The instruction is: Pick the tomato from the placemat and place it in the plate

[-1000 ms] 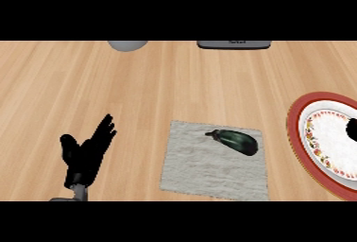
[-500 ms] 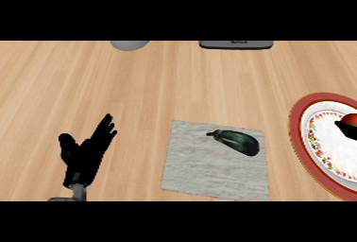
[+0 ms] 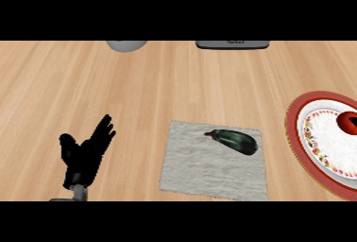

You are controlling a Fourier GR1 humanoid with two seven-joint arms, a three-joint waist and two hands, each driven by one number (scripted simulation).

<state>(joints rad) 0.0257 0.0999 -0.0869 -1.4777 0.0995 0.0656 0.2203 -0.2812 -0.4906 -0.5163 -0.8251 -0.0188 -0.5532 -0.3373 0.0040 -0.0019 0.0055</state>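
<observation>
Nearest you, the left robot hand [image 3: 85, 153] rests at the lower left over the wooden tabletop [image 3: 140, 94], fingers straight and spread, holding nothing; your right robot hand does not show. Just right of it lies the pale placemat [image 3: 209, 175], and on its far right part sits a dark green, elongated vegetable [image 3: 235, 141] rather than any tomato. Farther right, the red-rimmed plate [image 3: 296, 137] is cut by the edge, with a red thing [image 3: 348, 120] on it; a grey rounded object [image 3: 126, 45] and a dark flat object [image 3: 232, 44] sit at the far edge.
</observation>
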